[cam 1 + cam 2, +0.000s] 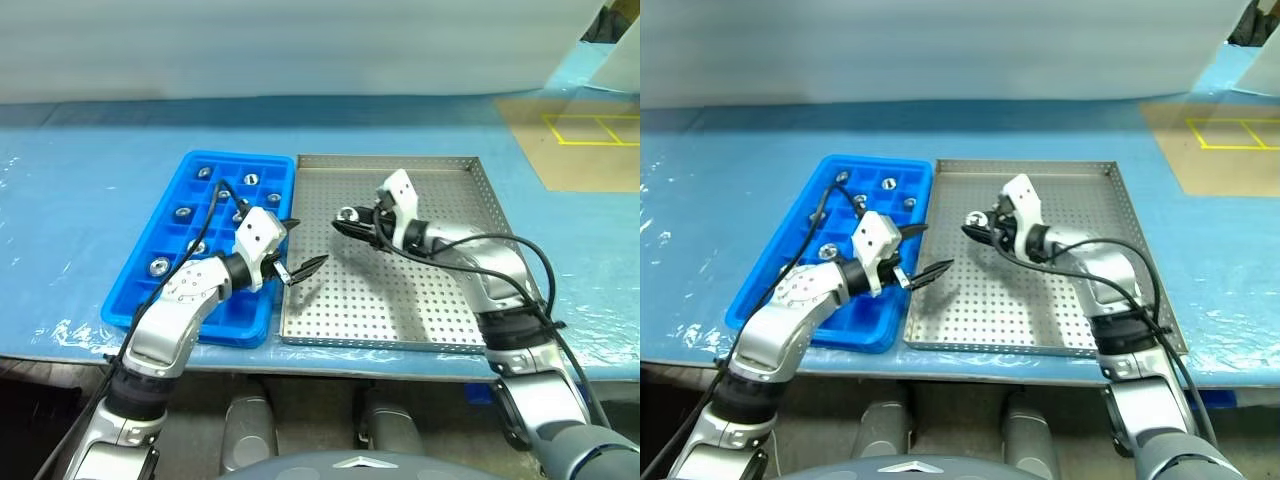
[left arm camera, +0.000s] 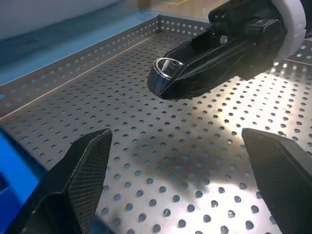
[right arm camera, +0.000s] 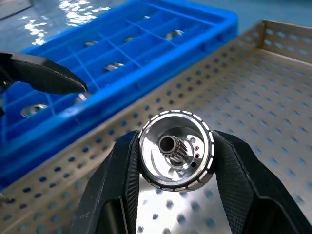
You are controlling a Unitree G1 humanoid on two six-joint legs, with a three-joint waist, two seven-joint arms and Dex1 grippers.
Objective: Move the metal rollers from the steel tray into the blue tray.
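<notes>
The metal roller (image 3: 176,148) sits clamped between the two fingers of the right claw (image 1: 350,221), carried above the holed floor of the steel tray (image 1: 430,310).

From the head views, the right claw hangs over the middle of the steel tray, pointing toward the blue tray (image 1: 135,300), which lies just beside the steel tray on the blue-covered worktop (image 1: 80,200). Several rollers already rest in its compartments. The left claw (image 1: 302,270) hovers at the border of the two trays, fingers spread and holding nothing.

In the left wrist view, the left claw's own fingers stand wide apart over the perforated floor, and the right claw shows ahead with the shiny ring at its tip.

In the right wrist view, the roller is pinched across its rim, its dark centre hole facing the camera, and the blue tray lies beyond, with a finger of the left claw near its edge.

The risk, as I judge it: the grip is on a notched round rim, so a jolt could let the roller slip back into the steel tray. The left claw also stands close to the path and could be struck.
</notes>
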